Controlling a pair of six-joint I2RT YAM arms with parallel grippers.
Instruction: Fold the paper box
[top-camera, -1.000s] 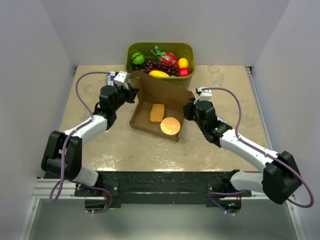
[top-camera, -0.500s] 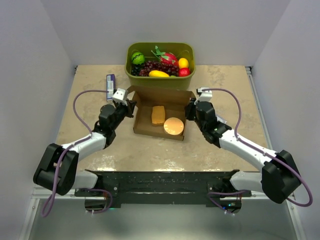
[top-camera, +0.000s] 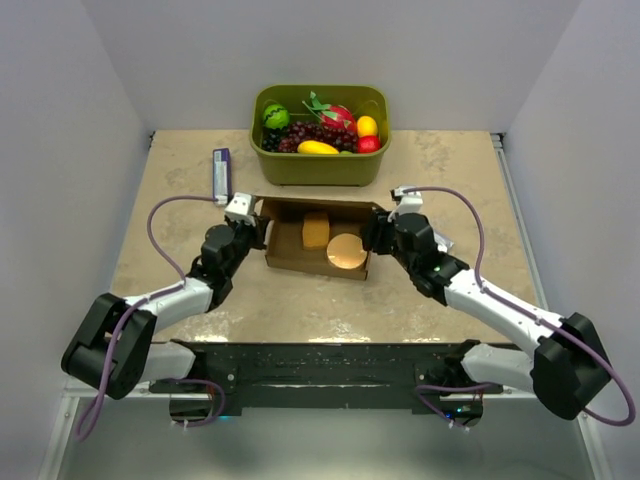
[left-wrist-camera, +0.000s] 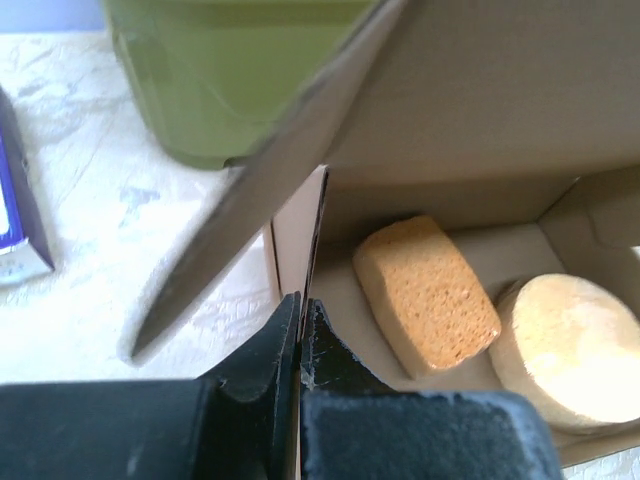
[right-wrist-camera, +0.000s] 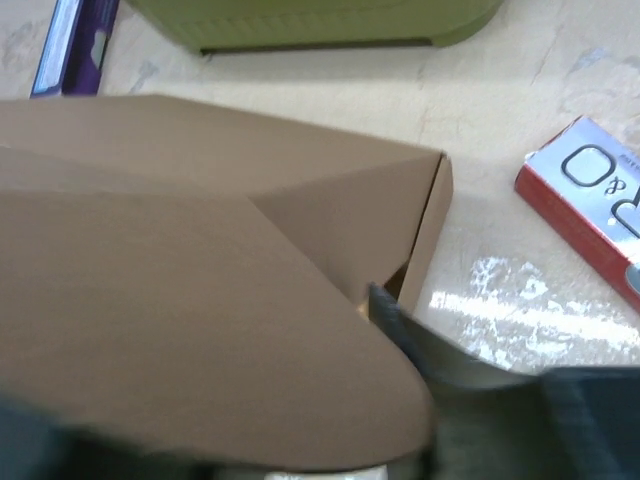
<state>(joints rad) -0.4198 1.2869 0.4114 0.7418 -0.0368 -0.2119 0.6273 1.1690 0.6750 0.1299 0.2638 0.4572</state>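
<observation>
Over the last second our box (top-camera: 318, 250) has swung square on the bench (top-camera: 450, 180), just before the tub (top-camera: 320, 165). Its lid (left-wrist-camera: 500, 90) has dropped from upright to leaning over the inside, so we judge closing underway but unfinished. Our left hand (left-wrist-camera: 300, 315) is pressed together, pinching the box's left wall; our right hand (top-camera: 378, 232) sits at the right wall, and it is open.

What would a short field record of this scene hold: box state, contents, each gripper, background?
box: paper box, lid leaning over it, not closed
contents: rectangular sponge, round disc
left gripper: shut on the left wall
right gripper: at the right wall, open
background: green tub of fruit
</observation>
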